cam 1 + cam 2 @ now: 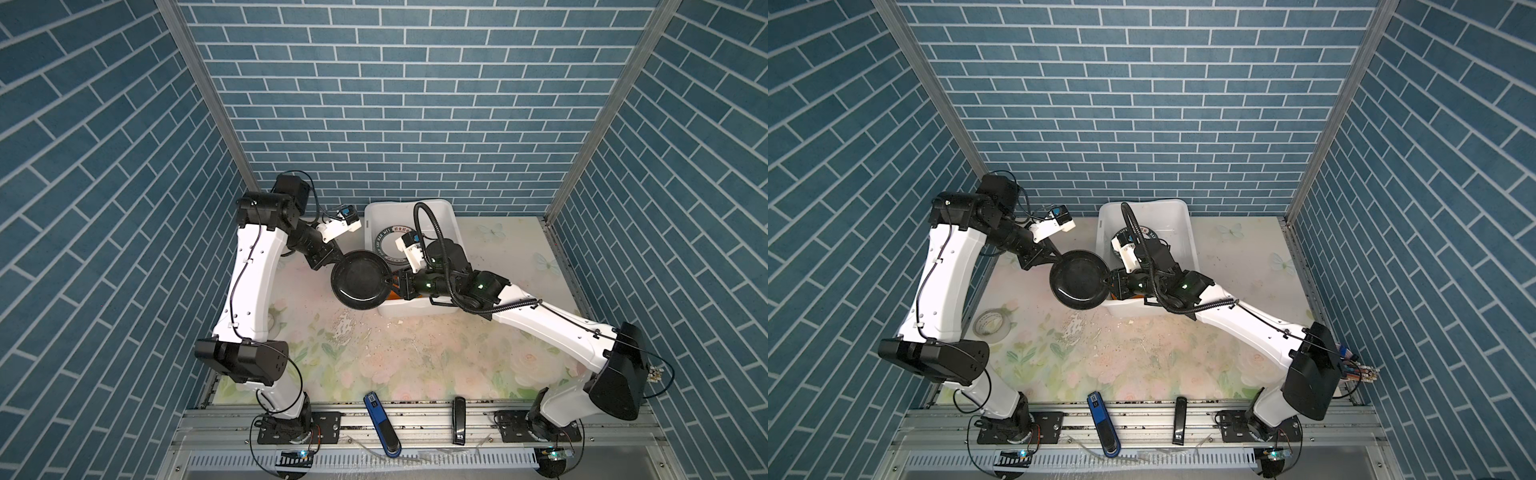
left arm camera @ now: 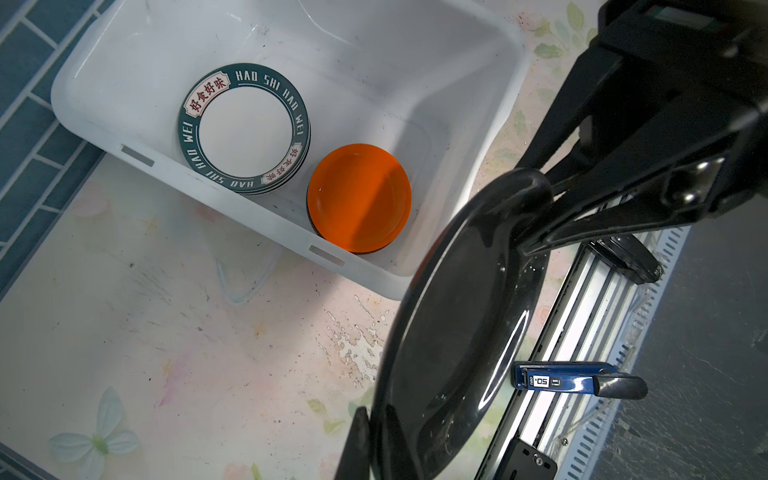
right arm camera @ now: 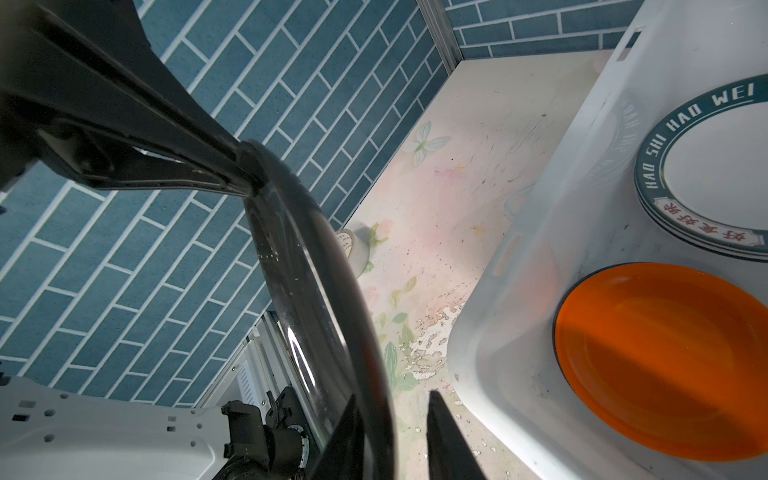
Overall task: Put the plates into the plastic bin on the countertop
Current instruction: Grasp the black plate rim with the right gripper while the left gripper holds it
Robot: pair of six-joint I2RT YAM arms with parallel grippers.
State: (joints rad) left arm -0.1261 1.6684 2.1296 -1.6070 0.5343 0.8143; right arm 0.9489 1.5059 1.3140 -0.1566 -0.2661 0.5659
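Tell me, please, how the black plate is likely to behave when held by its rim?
Probably stiff: the black plate shows no sag though the left gripper pinches only its rim. Its glossy surface may let it slip or swing in that edge grip. Possibly breakable if dropped; material unclear.

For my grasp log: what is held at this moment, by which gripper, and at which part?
The black plate, by its rim: the left gripper is shut on one edge. The right gripper straddles the opposite edge, not clamped.
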